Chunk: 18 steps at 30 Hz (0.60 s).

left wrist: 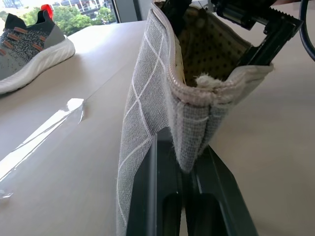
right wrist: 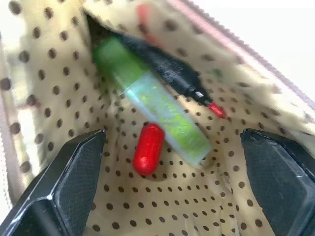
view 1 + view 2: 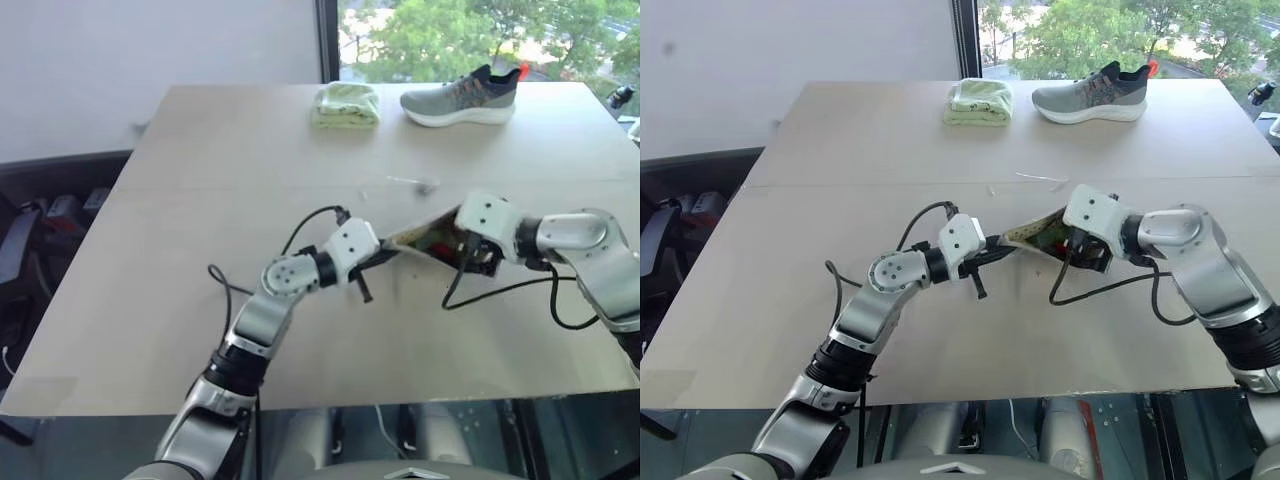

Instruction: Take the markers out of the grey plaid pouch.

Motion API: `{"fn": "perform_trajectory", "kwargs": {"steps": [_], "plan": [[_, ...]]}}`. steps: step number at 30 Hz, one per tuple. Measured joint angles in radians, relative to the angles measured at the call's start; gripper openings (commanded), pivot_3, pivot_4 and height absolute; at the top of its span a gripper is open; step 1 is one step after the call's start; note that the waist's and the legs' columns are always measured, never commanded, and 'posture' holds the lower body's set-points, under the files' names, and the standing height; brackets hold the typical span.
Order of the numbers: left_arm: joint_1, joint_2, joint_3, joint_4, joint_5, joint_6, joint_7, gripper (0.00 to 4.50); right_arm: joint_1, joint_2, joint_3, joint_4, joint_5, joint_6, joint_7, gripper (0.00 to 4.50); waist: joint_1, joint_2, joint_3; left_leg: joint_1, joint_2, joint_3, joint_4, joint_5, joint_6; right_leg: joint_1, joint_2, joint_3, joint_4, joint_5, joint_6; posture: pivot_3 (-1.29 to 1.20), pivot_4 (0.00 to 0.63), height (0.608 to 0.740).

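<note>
The left gripper (image 1: pixel 189 196) is closed on the bottom end of the grey plaid pouch (image 1: pixel 147 98) and holds it tilted above the table (image 1: pixel 64 172). The pouch mouth is open and shows a yellowish dotted lining (image 1: pixel 206 44). The right gripper (image 1: pixel 256 29) reaches into this mouth. Well apart from the pouch stands a grey shoe (image 1: pixel 29 49), and between them a strip of clear tape (image 1: pixel 44 132) lies on the table.

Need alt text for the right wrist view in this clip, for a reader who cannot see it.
Inside the grey plaid pouch's yellowish dotted lining lie three markers: a stubby bright green one, a thin dark one with a red tip and a short red one. The right end effector is open, its two black fingers spread on either side of the markers, not touching them.
</note>
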Motion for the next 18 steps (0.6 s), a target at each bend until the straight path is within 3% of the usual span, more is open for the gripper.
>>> {"fn": "perform_trajectory", "kwargs": {"steps": [18], "plan": [[0.009, -0.040, 0.060, -0.015, -0.228, 0.248, -0.037, 0.00, -0.082, 0.130, 0.096, 0.174, -0.142, -0.224, 0.032, 4.47, 0.000, 0.000, 0.000, 0.000, 0.000, 0.000, 0.001, 0.000, 0.000, 0.000, 0.000, 0.000, 0.000, 0.000, 0.000, 0.00, 0.150, 0.740]]}}
